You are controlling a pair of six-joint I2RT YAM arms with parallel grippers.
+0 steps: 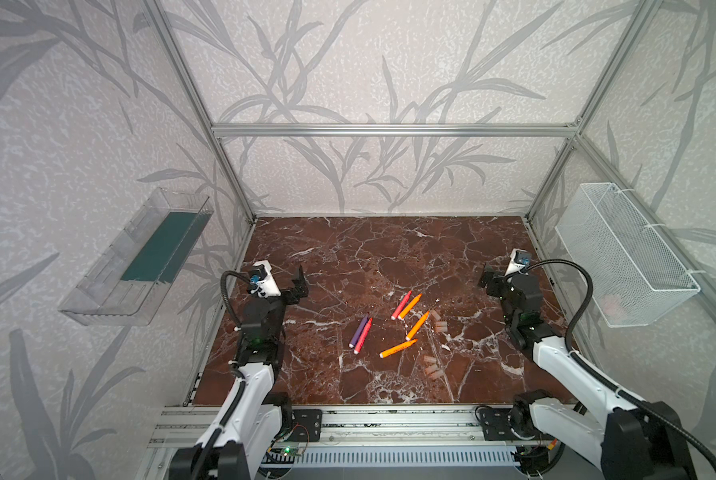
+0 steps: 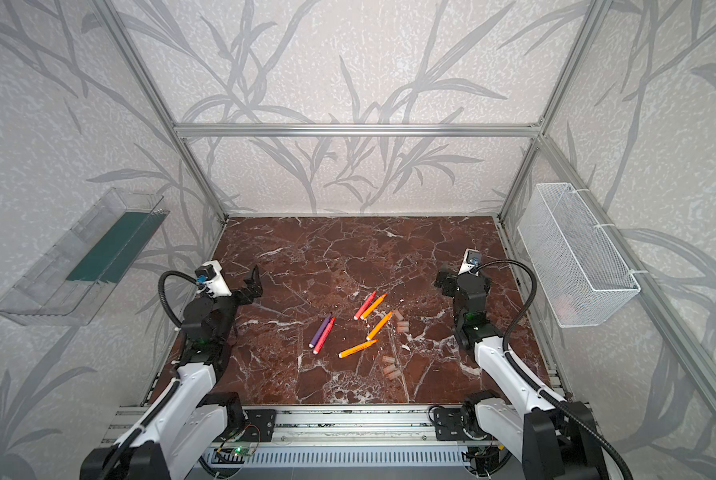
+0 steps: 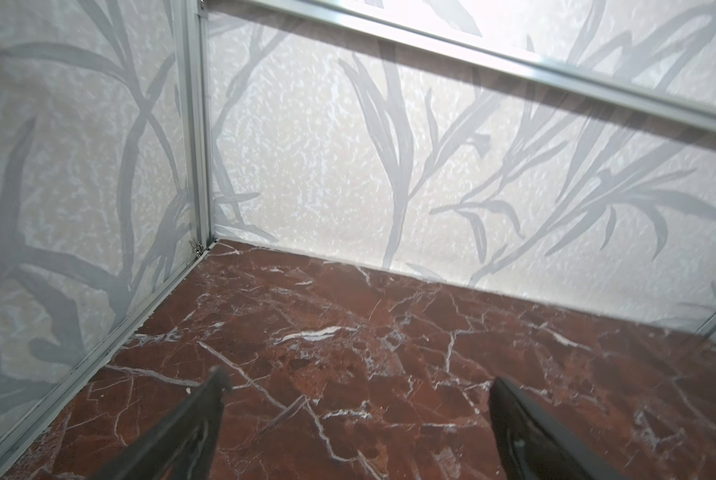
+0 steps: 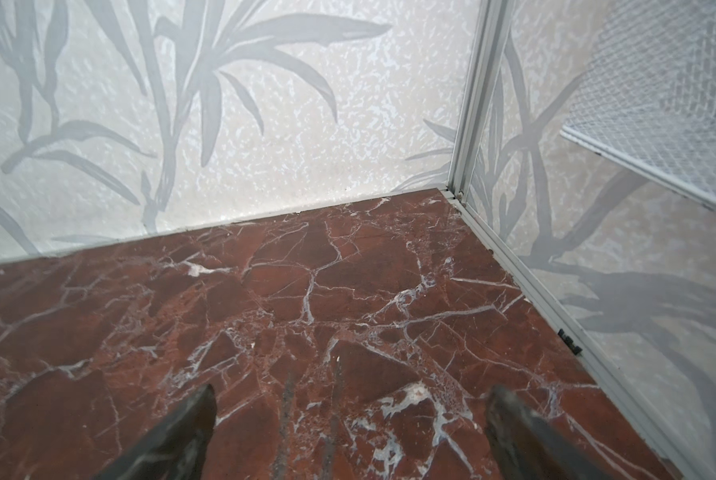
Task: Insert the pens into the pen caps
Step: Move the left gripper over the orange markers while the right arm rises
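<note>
Slim pens (image 1: 417, 325) lie near stubby caps (image 1: 431, 367) — translucent.

Six uncapped pens (image 2: 379, 326) scattered near tabletop (image 2: 306, 249) centre; pen caps (image 2: 388, 368) in two trios just beside. Left gripper (image 2: 254, 281), right gripper (image 2: 442, 283) near side edges, empty.
</note>
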